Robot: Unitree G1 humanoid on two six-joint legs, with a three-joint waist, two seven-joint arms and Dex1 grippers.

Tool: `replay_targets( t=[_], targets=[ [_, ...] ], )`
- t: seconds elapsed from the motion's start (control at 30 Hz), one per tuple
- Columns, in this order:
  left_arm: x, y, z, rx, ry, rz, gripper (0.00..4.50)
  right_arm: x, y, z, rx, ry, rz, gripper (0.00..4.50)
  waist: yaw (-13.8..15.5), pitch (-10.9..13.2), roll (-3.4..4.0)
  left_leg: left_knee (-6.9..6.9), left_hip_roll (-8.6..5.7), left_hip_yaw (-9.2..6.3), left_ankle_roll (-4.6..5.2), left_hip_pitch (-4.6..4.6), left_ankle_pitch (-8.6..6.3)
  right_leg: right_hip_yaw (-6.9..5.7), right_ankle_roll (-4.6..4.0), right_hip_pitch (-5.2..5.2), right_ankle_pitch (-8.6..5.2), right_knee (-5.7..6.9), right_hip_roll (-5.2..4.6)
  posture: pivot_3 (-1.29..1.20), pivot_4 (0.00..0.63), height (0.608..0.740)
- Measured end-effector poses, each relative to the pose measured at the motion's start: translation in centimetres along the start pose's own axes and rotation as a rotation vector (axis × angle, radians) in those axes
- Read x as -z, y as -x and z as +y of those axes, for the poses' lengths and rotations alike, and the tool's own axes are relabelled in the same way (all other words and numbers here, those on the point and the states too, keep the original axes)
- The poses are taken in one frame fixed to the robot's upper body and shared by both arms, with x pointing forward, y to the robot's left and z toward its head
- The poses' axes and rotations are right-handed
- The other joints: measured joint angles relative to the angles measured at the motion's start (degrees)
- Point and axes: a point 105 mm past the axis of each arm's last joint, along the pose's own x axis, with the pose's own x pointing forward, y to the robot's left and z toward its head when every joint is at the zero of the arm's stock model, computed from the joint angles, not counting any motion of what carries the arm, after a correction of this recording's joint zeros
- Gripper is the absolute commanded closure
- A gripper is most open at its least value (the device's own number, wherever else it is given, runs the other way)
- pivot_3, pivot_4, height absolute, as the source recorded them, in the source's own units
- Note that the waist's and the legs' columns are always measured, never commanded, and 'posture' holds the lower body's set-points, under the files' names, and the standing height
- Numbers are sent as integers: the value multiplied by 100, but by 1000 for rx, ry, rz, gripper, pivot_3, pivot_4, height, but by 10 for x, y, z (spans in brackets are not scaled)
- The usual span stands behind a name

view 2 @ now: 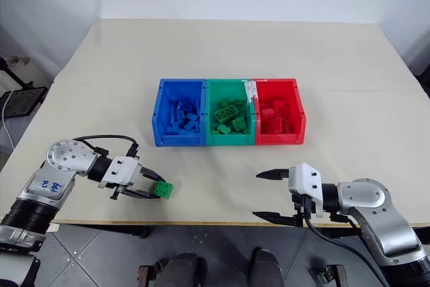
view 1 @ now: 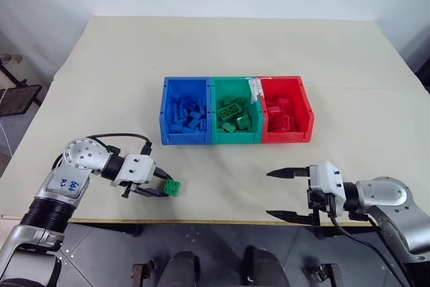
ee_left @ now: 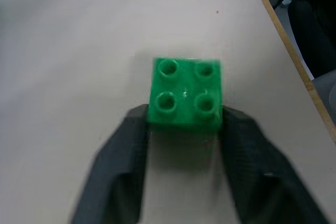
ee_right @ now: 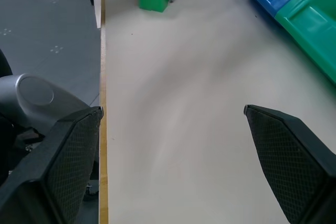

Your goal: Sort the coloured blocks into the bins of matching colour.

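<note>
A green block (view 1: 173,187) with four studs lies close to the table's front edge on the left, and my left gripper (view 1: 163,185) is shut on its two sides; the left wrist view shows the block (ee_left: 185,95) pinched between the black fingers (ee_left: 131,145). Whether it rests on the table or hangs just above it I cannot tell. The three joined bins stand mid-table: blue (view 1: 163,109), green (view 1: 235,138), red (view 1: 307,109), each with several blocks of its own colour inside. My right gripper (view 1: 270,194) hovers open at the front right with nothing between its fingers.
The cream table (view 1: 222,45) stretches bare behind and beside the bins. Its wooden front edge (ee_right: 102,129) runs just below both grippers. A white tag (view 1: 254,88) hangs on the wall between the green and red bins.
</note>
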Motion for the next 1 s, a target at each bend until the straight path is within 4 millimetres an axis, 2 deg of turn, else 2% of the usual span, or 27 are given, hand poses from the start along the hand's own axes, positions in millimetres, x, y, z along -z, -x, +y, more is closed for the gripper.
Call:
replay_targets(
  t=[0.1, 0.27, 0.37, 0.47, 0.6, 0.67, 0.77, 0.9, 0.93, 1.0],
  targets=[
    [-8, -8, 5, -30, 58, -76, 3041, 0, 7, -1, 62, 0, -1, 0, 8, 0, 0, 3, 0, -3, 0, -6, 0, 0, 0, 0, 0, -1, 0, 0, 150, 740],
    [-53, -10, 30, -163, 80, -285, 3041, -10, 22, -9, 276, -16, -96, 0, -4, 0, -1, 7, 1, -10, 0, -3, 0, -1, 0, 1, 0, 7, 0, 0, 150, 740],
    [-79, -12, 59, -302, 70, -390, 3041, -17, 35, -17, 427, -17, -154, 0, 22, 0, -1, 19, 0, -13, 0, -3, 0, -1, 0, 9, 0, 7, 0, 0, 150, 740],
    [-108, -21, 105, -472, 72, -477, 3041, -22, 50, -22, 571, -16, -195, 0, 120, -5, -9, 33, -5, -10, 0, -7, 0, 0, 2, 12, 1, 4, -2, 0, 150, 740],
    [-117, -41, 139, -532, 94, -463, 3041, -19, 60, -21, 663, -33, -186, 0, 122, -6, -8, 24, -7, -3, 2, -4, -1, 2, 2, 8, 1, 3, -2, 0, 150, 740],
    [-117, -49, 149, -544, 107, -447, 2303, -17, 60, -19, 676, -45, -182, 0, 102, -6, -8, 20, -6, 2, 2, -4, -1, 2, 2, 6, 1, 1, -2, 0, 150, 740],
    [-110, -55, 163, -573, 120, -370, 1447, -20, 59, -18, 680, -35, -185, 0, 71, -6, -8, 14, -6, 2, 3, -3, -1, 2, 2, 5, 1, -1, -1, 0, 150, 740],
    [-106, -54, 165, -566, 123, -360, 218, -22, 58, -18, 677, -29, -188, 0, 29, -6, -8, 8, -6, 1, 3, -4, -1, 2, 2, 4, 1, -3, -2, 0, 150, 740],
    [-107, -53, 163, -556, 115, -367, 42, -22, 58, -18, 670, -28, -190, 0, 23, -6, -8, 8, -6, 0, 3, -4, -1, 2, 2, 3, 1, -2, -2, 0, 150, 740],
    [-102, -42, 153, -539, 62, -369, 42, -25, 53, -17, 617, -13, -185, 0, -14, -6, -8, 3, -5, 1, 3, 1, -1, 2, 2, 3, 1, -2, -1, 0, 150, 740]
  ],
)
